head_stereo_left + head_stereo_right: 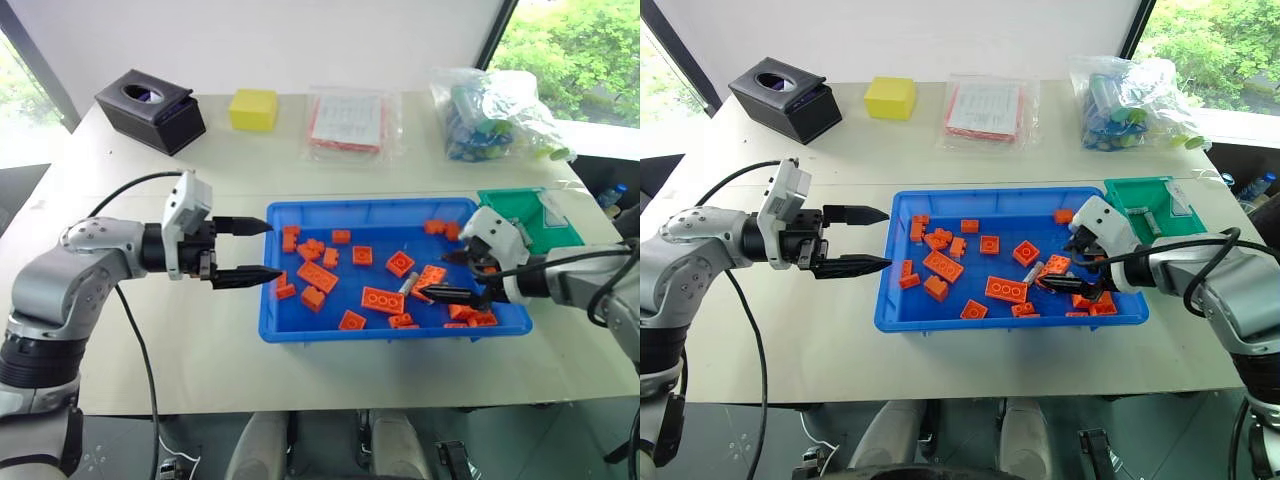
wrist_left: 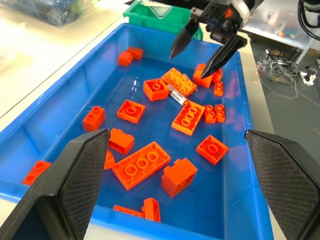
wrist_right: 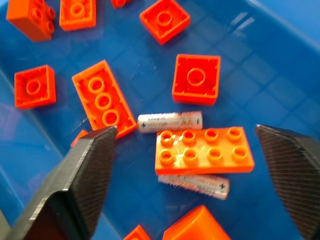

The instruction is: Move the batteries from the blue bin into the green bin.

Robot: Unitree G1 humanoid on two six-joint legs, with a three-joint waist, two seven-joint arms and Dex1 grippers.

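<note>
the right gripper (image 1: pixel 452 276) hangs wide open over two batteries (image 3: pixel 170 121) beside an orange brick (image 3: pixel 204 150) in the blue bin (image 1: pixel 300 333), apparently lining up a grasp; the left gripper (image 1: pixel 256 251) waits spread at the rim.

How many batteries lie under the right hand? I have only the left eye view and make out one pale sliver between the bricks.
Observer: Two. The right wrist view shows two batteries, one along each long side of an eight-stud orange brick.
Operator: Are both free to grab?
Observer: The first lies bare on the floor of the blue bin. The second battery is partly tucked under that brick's edge.
Operator: Is the right hand ready?
Observer: The right hand is open, and its two fingers spread wide enough to frame the brick and both batteries.
</note>
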